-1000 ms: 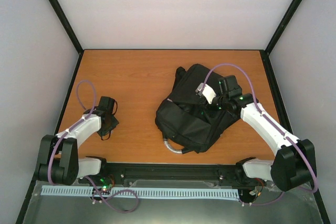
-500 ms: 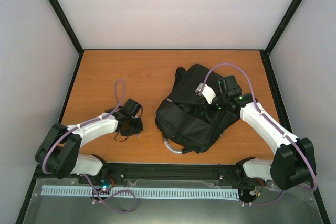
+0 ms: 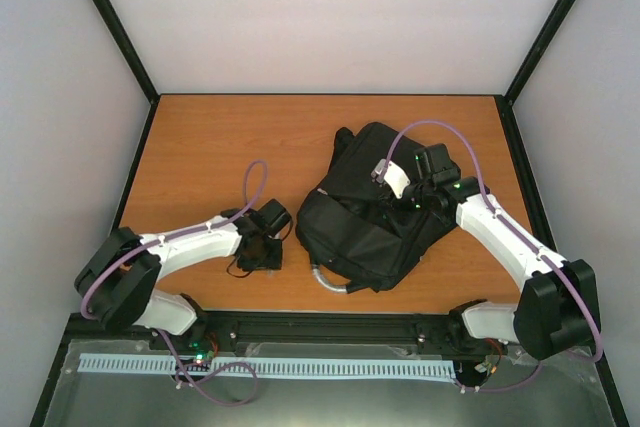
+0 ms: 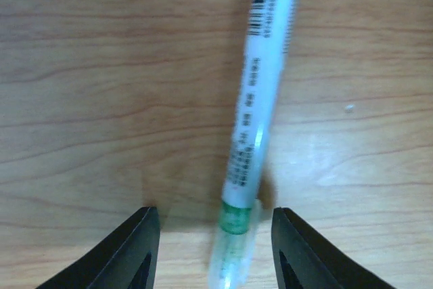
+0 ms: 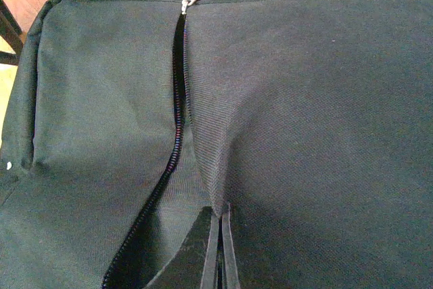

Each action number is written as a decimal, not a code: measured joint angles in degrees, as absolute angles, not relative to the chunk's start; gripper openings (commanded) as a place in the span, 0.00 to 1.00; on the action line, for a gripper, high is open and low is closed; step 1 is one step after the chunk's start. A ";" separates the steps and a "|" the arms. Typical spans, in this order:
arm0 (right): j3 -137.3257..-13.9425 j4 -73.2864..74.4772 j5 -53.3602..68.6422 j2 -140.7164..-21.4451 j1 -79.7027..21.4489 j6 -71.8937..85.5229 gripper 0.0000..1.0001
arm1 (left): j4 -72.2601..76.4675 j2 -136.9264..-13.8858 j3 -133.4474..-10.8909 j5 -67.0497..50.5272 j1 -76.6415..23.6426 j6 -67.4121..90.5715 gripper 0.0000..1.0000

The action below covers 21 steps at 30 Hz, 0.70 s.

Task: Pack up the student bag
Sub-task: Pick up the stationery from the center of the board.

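Now the left pincer [image 4: 211, 225] stands apart astride a white pen [image 4: 260, 99] on the tabletop [image 4: 101, 99]; centre it on the barrel before closing. Right of centre in the top view lies the student bag [image 3: 375, 212], its fabric beside the open zip [image 5: 177, 99] pinched by the right pincer [image 5: 218, 248].

Robot lab test cell: white walls [image 3: 340, 17] on black posts [image 3: 111, 22] enclose a wooden table [image 3: 220, 137] at 9, 12 and 3 o'clock.

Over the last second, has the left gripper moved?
Yes. The left gripper has swung rightward over the table, closing most of the gap to the student bag, which has stayed put.
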State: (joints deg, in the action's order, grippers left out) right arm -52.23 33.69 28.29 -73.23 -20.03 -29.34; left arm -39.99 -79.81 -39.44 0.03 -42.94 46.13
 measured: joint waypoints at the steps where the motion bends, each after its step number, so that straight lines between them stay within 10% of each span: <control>1: -52.23 33.69 28.32 -73.23 -20.03 -29.34 0.03 | -40.91 -80.16 -39.86 0.73 -42.94 46.11 0.47; 21: -52.23 33.71 28.29 -73.23 -20.03 -29.36 0.03 | -45.01 -90.26 -48.66 6.85 -42.94 41.60 0.16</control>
